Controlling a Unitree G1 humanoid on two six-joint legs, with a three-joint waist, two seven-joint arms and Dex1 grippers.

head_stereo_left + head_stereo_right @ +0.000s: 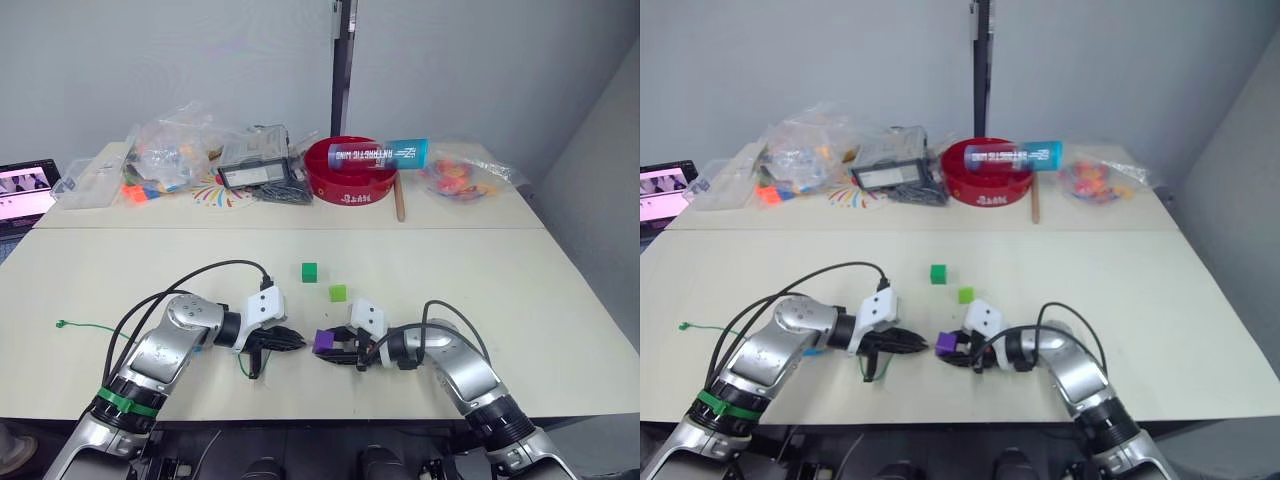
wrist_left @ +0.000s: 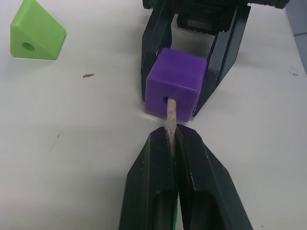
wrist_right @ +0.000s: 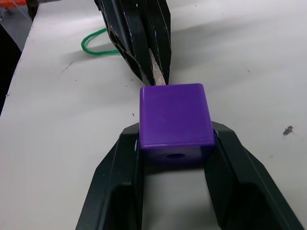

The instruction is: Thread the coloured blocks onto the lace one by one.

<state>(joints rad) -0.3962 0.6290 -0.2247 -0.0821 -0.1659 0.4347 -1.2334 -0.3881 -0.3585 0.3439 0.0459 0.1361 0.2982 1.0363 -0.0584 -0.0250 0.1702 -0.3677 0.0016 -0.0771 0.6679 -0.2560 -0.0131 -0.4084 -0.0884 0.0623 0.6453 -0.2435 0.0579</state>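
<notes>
Near the surface's front edge, the left gripper (image 2: pixel 172 143), jaws pinched on the lace (image 2: pixel 170 115), feeds its tip into a purple block (image 3: pixel 175 122) held by the right gripper (image 3: pixel 175 163); bare surface (image 1: pixel 560 300) lies around.

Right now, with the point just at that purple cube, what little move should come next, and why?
Probably the left tool should push the lace tip further into the purple cube. The tip has only just entered the hole, and the right tool holds the cube steady.
</notes>
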